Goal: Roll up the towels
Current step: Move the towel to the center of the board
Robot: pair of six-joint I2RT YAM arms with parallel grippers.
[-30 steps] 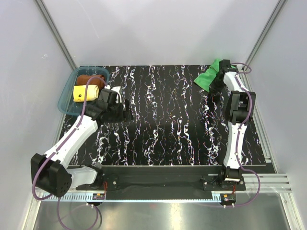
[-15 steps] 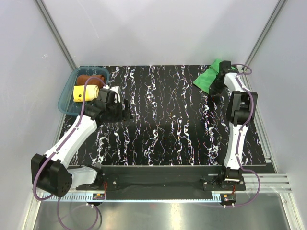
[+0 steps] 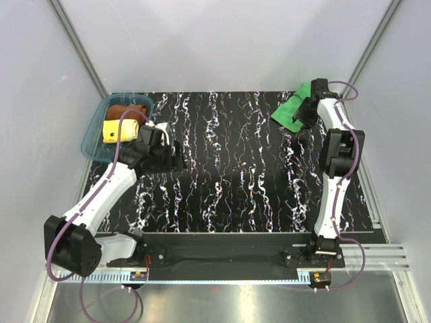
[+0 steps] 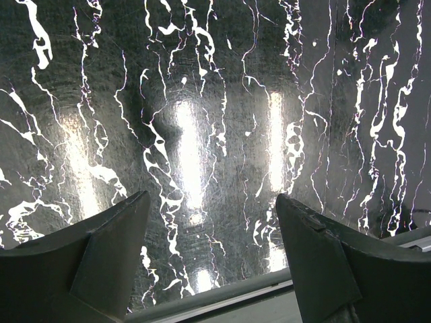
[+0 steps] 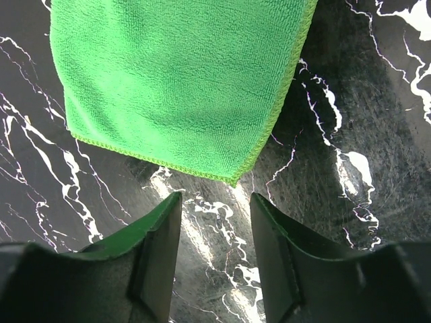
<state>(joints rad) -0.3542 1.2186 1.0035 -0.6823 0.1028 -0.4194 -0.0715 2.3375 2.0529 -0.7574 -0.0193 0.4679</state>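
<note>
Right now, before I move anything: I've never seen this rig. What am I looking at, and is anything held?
Two robot arms sit at the near edge of a black table. The wide picture looks down from above and behind them; the other two are wrist cameras, each showing its own fingers. The left gripper is open over bare table. The right gripper is open too, just short of the flat green towel. The rust-brown towel and yellow towel lie in the teal tray. Nothing is held.

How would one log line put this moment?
right pincer: open, at green towel corner | left pincer: open, empty | brown towel, yellow towel: in tray
</note>
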